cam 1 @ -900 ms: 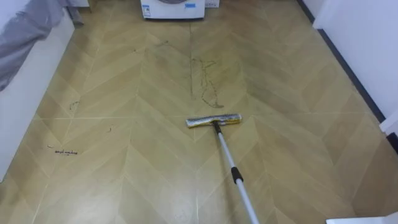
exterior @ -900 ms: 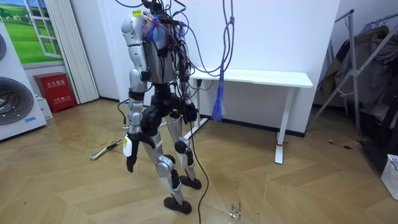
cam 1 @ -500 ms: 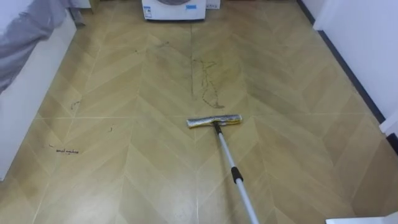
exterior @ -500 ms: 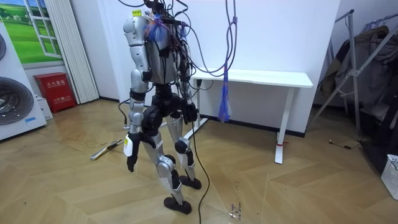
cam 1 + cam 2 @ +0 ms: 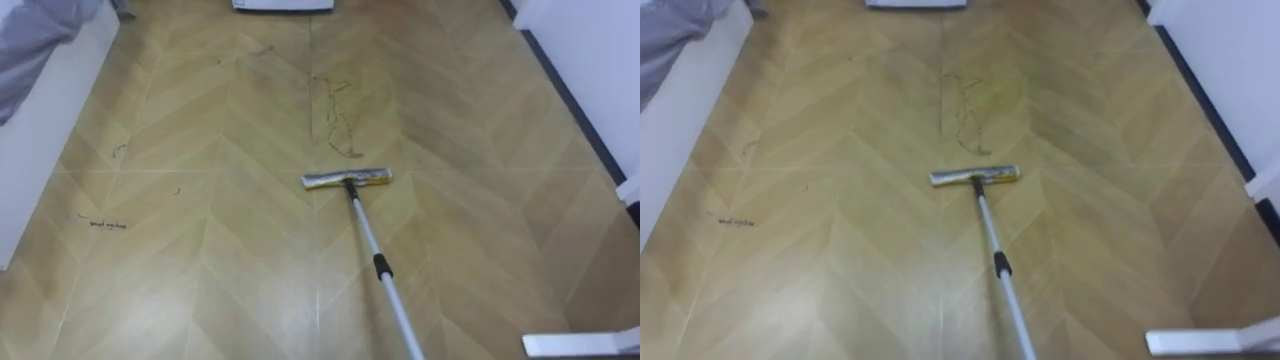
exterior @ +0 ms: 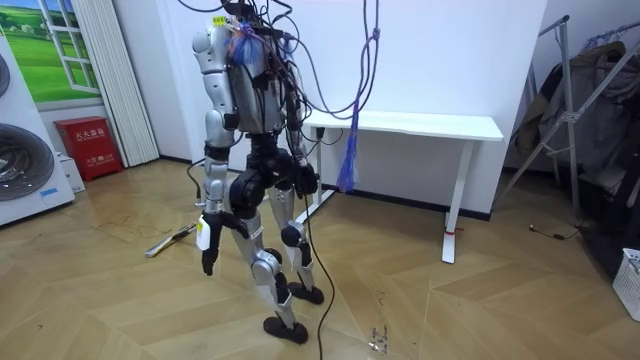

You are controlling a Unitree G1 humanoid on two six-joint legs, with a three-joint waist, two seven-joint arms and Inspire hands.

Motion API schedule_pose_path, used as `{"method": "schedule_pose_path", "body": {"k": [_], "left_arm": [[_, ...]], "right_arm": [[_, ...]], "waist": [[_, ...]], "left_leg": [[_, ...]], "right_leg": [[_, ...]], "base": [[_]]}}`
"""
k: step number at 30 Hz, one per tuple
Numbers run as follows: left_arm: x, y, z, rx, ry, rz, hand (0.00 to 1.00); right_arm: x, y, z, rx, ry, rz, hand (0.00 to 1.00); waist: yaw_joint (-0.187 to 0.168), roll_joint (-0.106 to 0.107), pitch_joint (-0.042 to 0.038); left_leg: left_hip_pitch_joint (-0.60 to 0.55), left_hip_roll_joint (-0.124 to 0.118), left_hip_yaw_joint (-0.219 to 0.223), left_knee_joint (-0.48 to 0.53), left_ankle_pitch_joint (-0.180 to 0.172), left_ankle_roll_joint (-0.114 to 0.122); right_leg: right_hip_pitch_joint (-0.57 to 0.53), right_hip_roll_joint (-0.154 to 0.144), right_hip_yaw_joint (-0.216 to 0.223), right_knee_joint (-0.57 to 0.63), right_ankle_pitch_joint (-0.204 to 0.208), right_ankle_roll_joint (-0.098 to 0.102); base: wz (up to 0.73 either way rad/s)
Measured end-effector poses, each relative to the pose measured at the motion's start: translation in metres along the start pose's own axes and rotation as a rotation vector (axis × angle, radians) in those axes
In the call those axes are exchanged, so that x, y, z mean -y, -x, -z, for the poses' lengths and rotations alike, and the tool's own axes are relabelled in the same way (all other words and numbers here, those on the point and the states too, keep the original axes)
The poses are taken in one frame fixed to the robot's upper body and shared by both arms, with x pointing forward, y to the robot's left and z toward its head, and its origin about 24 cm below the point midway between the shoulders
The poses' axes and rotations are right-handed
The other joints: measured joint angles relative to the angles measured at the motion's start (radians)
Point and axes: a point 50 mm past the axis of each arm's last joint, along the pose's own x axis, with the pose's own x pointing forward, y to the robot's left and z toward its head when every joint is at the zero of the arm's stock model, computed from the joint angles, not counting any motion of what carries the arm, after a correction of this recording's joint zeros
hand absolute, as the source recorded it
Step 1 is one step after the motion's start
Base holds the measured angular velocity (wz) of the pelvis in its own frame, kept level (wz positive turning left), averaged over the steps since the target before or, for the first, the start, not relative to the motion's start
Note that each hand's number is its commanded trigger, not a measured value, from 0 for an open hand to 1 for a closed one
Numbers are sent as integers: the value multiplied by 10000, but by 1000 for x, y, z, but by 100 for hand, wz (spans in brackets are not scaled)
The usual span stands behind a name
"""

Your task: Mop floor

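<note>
Whole eye view has slid since the earlier shot, so that's the camera dipping, not the mop (image 5: 368, 232). Its head (image 5: 347, 179) sits the same way against the squiggle (image 5: 335, 120), and the washer (image 5: 283, 4) at 12 o'clock is now nearly off the top edge. In the room view the robot stands mid-floor as before, torso swayed a hair toward the room view's left.

Near to far then. One white slab (image 5: 580, 344) pokes in at 5 o'clock, cut off by the frame, no idea what it is. One mop: the handle (image 5: 399, 312) enters from the bottom edge at 5 o'clock, its top end cut off. It has one black collar (image 5: 381, 266) partway and runs up to the one flat head, which lies on the floor (image 5: 230, 280) about dead centre. Just past the head at 12 o'clock there's one long squiggle. Three little marks (image 5: 100, 222) sit out at 9 to 10 o'clock. One grey cloth (image 5: 40, 30) at 11, cropped.

Left hand (image 6: 207, 262) hangs by the thigh, fingers loose, holding nothing. Right hand (image 6: 300, 180) is a dark blob at the hip, and I can't tell what its fingers are doing.
</note>
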Motion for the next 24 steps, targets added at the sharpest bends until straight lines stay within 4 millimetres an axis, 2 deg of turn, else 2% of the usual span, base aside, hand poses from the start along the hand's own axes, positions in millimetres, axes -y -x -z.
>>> {"method": "schedule_pose_path", "body": {"k": [3,6,8,11,13,15,17,20,22,23,24], "left_arm": [[-1,0,-3,116,-4,-78,0],[-6,-1,-13,312,-6,-226,0],[-9,-1,-21,454,-43,-279,0],[-12,-1,-28,659,-27,-349,0],[-16,-1,-34,843,13,-524,0],[-17,-1,-36,879,3,-668,0],[-17,0,-38,943,0,-712,0],[-17,-1,-35,797,383,-730,0],[-17,-1,-33,759,574,-690,0],[-17,-1,-33,773,640,-679,0],[-17,-1,-32,760,709,-711,0]], "right_arm": [[2,1,-8,185,-30,124,100],[6,3,-18,456,-286,294,100],[10,5,-24,598,-327,415,100],[14,7,-32,816,-520,524,100],[15,7,-35,953,-713,579,100],[15,7,-35,1047,-858,594,100],[16,7,-35,1083,-1012,609,100],[19,8,-36,1071,-1294,750,100],[23,10,-43,1165,-1374,859,100],[26,11,-45,1179,-1410,905,100],[32,14,-52,1319,-1480,1036,100]], "waist": [[10,22,-26],[36,67,47],[36,74,48],[16,147,92],[43,199,119],[40,220,147],[62,258,186],[336,397,232],[492,415,227],[560,433,219],[741,455,214]], "left_leg": [[-519,4,-40,225,0,-1],[-1258,8,-48,529,8,-4],[-1769,5,-46,720,13,-2],[-2611,-20,-42,1169,31,8],[-3305,-57,-26,1491,30,8],[-3828,-125,-33,1876,29,8],[-4504,-242,-74,2632,-23,-24],[-6036,-171,-64,5195,-493,-363],[-6727,-145,-59,6436,-503,-387],[-6964,-86,-75,6875,-486,-408],[-7472,63,-104,7775,-335,-585]], "right_leg": [[-492,-17,-79,251,2,-5],[-1286,-51,-150,672,5,-10],[-1836,-99,-279,930,6,-14],[-2672,-176,-384,1349,3,-41],[-3375,-293,-601,1729,-46,-123],[-3955,-388,-620,2282,-195,-189],[-4582,-580,-641,3067,-501,-197],[-5667,-736,-758,4856,-1349,-440],[-6094,-740,-764,5673,-1817,-663],[-6222,-748,-754,5915,-1933,-684],[-6450,-658,-778,6361,-2157,-707]], "base": [[4],[0],[-2],[1],[4],[10],[22],[8],[14],[10],[-4]]}}
